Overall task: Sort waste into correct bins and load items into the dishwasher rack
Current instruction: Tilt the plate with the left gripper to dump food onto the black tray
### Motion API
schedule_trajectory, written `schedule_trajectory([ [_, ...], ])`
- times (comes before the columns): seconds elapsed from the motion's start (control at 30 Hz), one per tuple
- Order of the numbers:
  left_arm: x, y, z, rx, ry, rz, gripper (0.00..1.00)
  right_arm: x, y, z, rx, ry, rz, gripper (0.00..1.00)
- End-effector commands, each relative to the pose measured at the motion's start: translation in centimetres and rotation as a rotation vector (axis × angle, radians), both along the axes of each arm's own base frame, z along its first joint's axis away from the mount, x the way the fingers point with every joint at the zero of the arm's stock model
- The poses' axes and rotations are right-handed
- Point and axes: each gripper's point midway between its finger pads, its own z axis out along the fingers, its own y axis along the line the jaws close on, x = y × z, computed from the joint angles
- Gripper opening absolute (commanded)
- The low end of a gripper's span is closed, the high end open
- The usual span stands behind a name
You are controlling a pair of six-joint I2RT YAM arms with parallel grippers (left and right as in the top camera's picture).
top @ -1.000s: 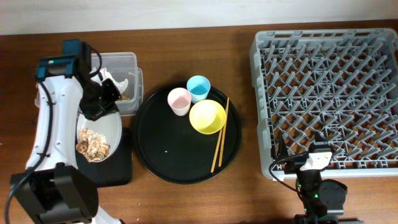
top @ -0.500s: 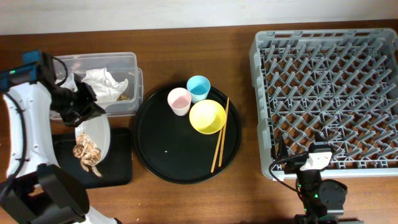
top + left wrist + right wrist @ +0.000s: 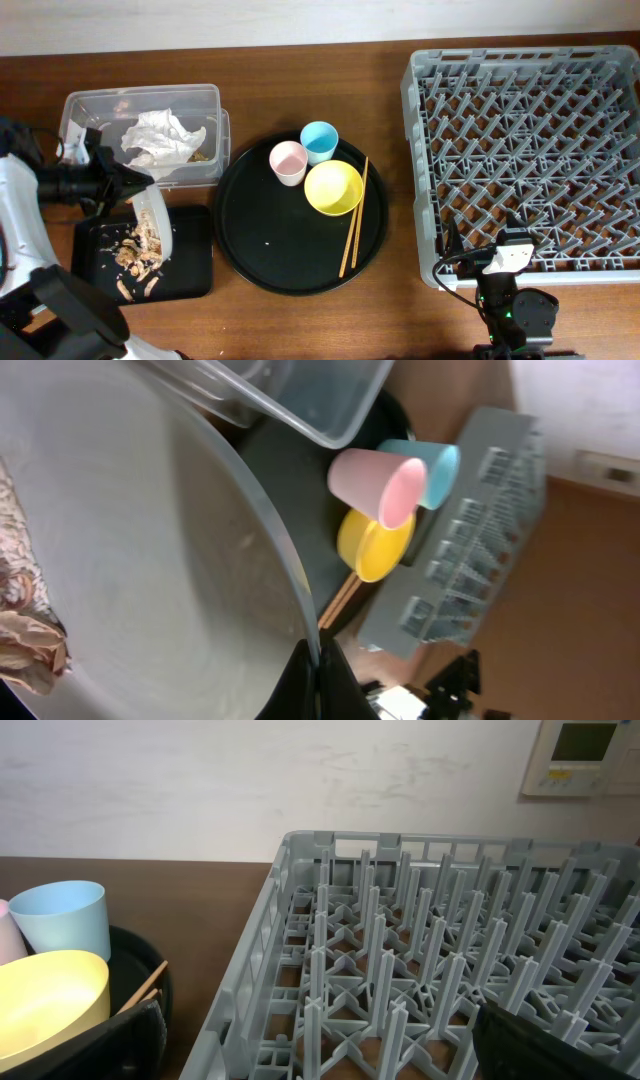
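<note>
My left gripper (image 3: 132, 186) is shut on the rim of the pale grey plate (image 3: 153, 222) and holds it tipped steeply over the shallow black tray (image 3: 190, 255). Brownish food scraps (image 3: 133, 262) lie in that tray; some still cling to the plate (image 3: 25, 630). The crumpled white napkin (image 3: 155, 140) sits in the clear box (image 3: 90, 105). The pink cup (image 3: 288, 162), blue cup (image 3: 320, 141), yellow bowl (image 3: 333, 187) and chopsticks (image 3: 355, 220) rest on the round black tray (image 3: 260, 250). My right gripper (image 3: 320, 1050) is open at the grey rack's (image 3: 530, 150) front-left corner.
The round black tray lies between the bins on the left and the rack on the right. In the right wrist view the rack's pegs (image 3: 420, 950) stand just ahead, with the blue cup (image 3: 60, 915) and yellow bowl (image 3: 50, 1005) to the left.
My left gripper has swung the plate leftward and tipped it from flat to steep; the food scraps have slid off onto the black tray. The right arm has not moved.
</note>
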Motion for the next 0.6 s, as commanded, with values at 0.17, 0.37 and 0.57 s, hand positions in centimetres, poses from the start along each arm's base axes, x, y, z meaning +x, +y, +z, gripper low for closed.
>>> schedule_trajectory([
  [0.17, -1.4, 2.3, 1.5, -0.15, -0.138, 0.072, 0.0, 0.0, -0.2, -0.2, -0.006, 0.002, -0.008, 0.99],
  [0.37, -2.1, 4.8, 3.8, -0.265, -0.227, 0.2, 0.01, 0.0, -0.2, -0.2, -0.006, 0.002, -0.008, 0.99],
  [0.57, -3.7, 6.7, 4.7, -0.332, -0.312, 0.28, 0.0, 0.0, -0.2, -0.2, -0.006, 0.002, -0.008, 0.99],
])
